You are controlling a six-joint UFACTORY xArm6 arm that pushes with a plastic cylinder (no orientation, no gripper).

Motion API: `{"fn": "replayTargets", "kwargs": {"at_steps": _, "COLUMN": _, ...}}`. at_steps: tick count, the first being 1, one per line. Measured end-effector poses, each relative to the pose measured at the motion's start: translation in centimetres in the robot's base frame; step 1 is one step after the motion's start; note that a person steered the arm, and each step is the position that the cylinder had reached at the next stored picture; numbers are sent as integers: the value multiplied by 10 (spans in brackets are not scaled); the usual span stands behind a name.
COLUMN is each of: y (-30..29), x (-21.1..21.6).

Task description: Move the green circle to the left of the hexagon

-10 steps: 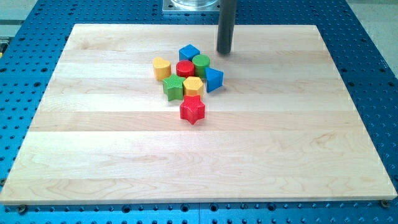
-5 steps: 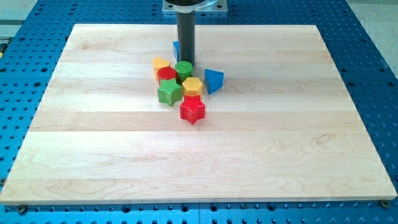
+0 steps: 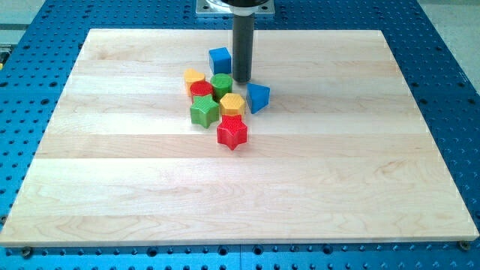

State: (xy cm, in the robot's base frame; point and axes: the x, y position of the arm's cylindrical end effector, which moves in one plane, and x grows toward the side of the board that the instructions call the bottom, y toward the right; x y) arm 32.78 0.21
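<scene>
Green circle (image 3: 221, 85) sits in the upper middle of the frame, touching the yellow hexagon (image 3: 232, 104) from its upper left, the red circle (image 3: 201, 91) on its other side. My tip (image 3: 241, 79), a bare rod holding nothing, stands just right of it, placed, I judge, to nudge it leftward

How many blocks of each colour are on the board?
Blue: 2, a cube and another blue block.
Yellow: 2, a hexagon and another yellow block.
Green: 2, a circle and a star.
Red: 2, a circle and a star.
Total: 8.
</scene>
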Motion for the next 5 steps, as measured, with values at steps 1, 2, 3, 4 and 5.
{"fn": "replayTargets", "kwargs": {"at_steps": 1, "y": -17, "x": 0}}
{"fn": "replayTargets", "kwargs": {"at_steps": 2, "y": -27, "x": 0}}
{"fn": "replayTargets", "kwargs": {"at_steps": 3, "y": -27, "x": 7}}
{"fn": "replayTargets", "kwargs": {"at_steps": 4, "y": -27, "x": 32}}
{"fn": "replayTargets", "kwargs": {"at_steps": 5, "y": -28, "x": 73}}
